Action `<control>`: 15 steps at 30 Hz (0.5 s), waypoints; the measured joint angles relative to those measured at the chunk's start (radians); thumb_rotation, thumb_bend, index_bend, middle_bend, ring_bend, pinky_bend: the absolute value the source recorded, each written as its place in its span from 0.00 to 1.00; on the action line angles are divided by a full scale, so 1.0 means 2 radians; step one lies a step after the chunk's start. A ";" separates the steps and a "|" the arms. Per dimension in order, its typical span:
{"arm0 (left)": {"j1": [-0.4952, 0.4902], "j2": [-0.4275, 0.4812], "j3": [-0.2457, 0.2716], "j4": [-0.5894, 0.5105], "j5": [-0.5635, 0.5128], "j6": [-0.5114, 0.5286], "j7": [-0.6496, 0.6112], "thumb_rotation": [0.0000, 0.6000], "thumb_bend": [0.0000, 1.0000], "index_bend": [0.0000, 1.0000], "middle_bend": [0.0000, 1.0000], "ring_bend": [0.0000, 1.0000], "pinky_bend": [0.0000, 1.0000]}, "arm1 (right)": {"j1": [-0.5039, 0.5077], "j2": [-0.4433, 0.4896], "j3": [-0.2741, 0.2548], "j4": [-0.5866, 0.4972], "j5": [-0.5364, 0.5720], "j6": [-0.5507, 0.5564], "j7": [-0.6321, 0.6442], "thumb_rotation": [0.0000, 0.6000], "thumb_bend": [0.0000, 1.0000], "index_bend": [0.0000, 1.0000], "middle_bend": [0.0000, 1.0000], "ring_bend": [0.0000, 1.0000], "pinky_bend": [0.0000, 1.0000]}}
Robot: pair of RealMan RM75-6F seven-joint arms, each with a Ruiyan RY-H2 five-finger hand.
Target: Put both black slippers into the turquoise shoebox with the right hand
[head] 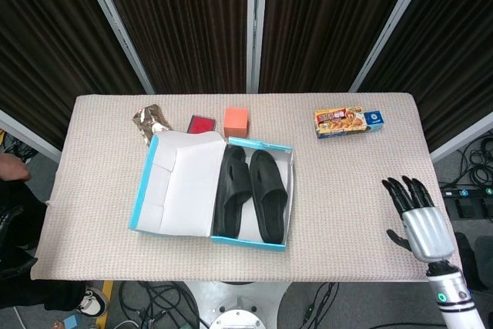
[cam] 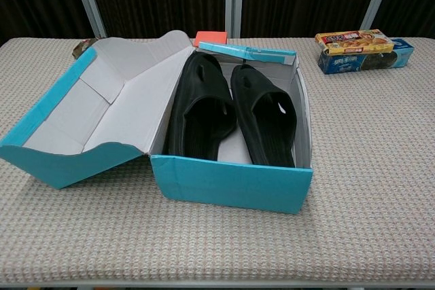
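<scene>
A: Where are the slippers (head: 251, 193) lying?
B: Both inside the turquoise shoebox (cam: 231, 187), mid-tabletop. They're looking light and rubbery; grip the strap.
A: The right hand (head: 420, 221)?
B: Hovering empty, fingers spread, by the tabletop's right edge.

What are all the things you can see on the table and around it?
shoebox: one, turquoise, lid open, middle of table
slippers: two, black, side by side in the shoebox
food boxes: two, yellow on blue, far right of table
block: one, orange, behind the shoebox
red item: one, left of the block
shiny packet: one, brownish, far left
table: one, beige cloth
right hand: one, black and silver, open, by the table's right edge
</scene>
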 measured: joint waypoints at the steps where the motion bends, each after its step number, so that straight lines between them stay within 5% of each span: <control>1: 0.001 0.000 0.001 -0.003 0.002 0.003 0.006 1.00 0.00 0.10 0.16 0.05 0.08 | -0.011 -0.001 -0.006 0.010 -0.002 0.009 0.003 1.00 0.00 0.05 0.08 0.00 0.06; 7: 0.004 -0.001 0.002 -0.014 0.008 0.013 0.031 1.00 0.00 0.10 0.16 0.05 0.08 | -0.063 -0.017 -0.029 0.077 -0.005 0.044 0.029 1.00 0.00 0.03 0.07 0.00 0.05; 15: 0.005 -0.008 -0.002 -0.012 0.005 0.016 0.044 1.00 0.00 0.10 0.16 0.05 0.08 | -0.092 -0.039 -0.024 0.132 0.010 0.045 0.066 1.00 0.00 0.03 0.07 0.00 0.05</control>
